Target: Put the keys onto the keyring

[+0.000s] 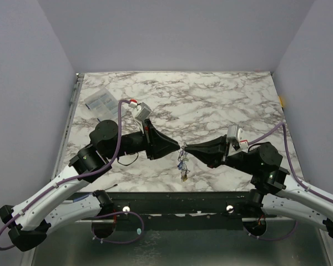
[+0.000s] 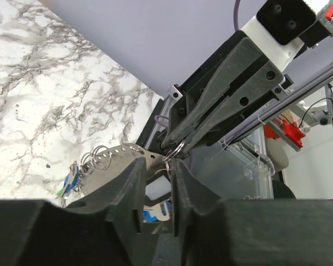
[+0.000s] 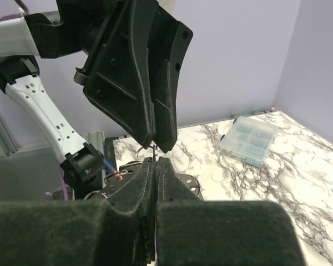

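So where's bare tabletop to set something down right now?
Free: the far strip of white marble table, from the clear plastic compartment box rightward to the edge. Crowded: centre-front, where left gripper and right gripper meet over the small coloured keys.

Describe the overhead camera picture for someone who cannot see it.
Two black robot arms stretch over a marble table, the left gripper and right gripper meeting tip to tip, with small keys dangling from a keyring between them. A clear plastic box sits far left.
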Available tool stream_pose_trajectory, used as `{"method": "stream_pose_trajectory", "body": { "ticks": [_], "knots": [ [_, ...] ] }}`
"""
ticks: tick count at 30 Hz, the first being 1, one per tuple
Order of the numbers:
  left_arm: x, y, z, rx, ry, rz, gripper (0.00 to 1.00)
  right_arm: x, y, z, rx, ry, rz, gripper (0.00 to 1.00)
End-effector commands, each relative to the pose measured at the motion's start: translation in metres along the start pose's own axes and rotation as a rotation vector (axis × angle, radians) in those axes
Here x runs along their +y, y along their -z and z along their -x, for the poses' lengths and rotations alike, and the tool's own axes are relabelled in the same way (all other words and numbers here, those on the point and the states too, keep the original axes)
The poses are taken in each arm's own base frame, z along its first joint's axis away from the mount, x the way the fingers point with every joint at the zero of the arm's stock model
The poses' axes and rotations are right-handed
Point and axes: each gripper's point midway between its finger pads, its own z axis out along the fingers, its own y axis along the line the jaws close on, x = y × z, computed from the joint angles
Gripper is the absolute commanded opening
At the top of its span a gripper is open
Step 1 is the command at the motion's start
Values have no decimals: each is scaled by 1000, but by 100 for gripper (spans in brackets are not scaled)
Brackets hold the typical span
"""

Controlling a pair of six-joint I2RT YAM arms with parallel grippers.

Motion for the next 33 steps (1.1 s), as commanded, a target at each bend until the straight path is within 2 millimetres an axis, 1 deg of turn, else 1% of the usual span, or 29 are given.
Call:
{"method": "stream_pose_trajectory", "body": {
  "ticks": [1, 3, 8, 12, 25, 26, 27, 28, 29, 31, 33],
  "knots": [
    [-1, -3, -3, 3, 14, -18, 25, 0, -3, 41, -119, 41, -5, 1],
    [0, -4, -4, 4, 21, -18, 20, 0, -4, 43, -124, 42, -1, 1],
    [-1, -7, -5, 7, 31, -33, 11, 3, -4, 47, -143, 33, 13, 1],
    [-3, -9, -5, 9, 38, -47, 1, 4, -4, 49, -154, 30, 17, 1],
    [-15, 4, 3, -34, 21, -76, 0, 3, -5, 51, -165, 45, 14, 1],
    [-16, 5, 3, -36, 17, -80, 10, 3, -5, 51, -164, 45, 17, 1],
    [-16, 5, 4, -38, 15, -80, 24, 4, -4, 51, -163, 45, 19, 1],
    [-18, 6, 6, -45, 11, -83, 35, 5, -4, 50, -162, 44, 23, 1],
    [-18, 6, 8, -50, 10, -82, 42, 5, -4, 49, -158, 42, 25, 1],
    [-21, 7, 10, -52, 5, -88, 46, 5, -3, 48, -156, 36, 25, 1],
    [-22, 7, 10, -46, 4, -95, 47, 6, -2, 47, -155, 31, 25, 1]
  ]
}}
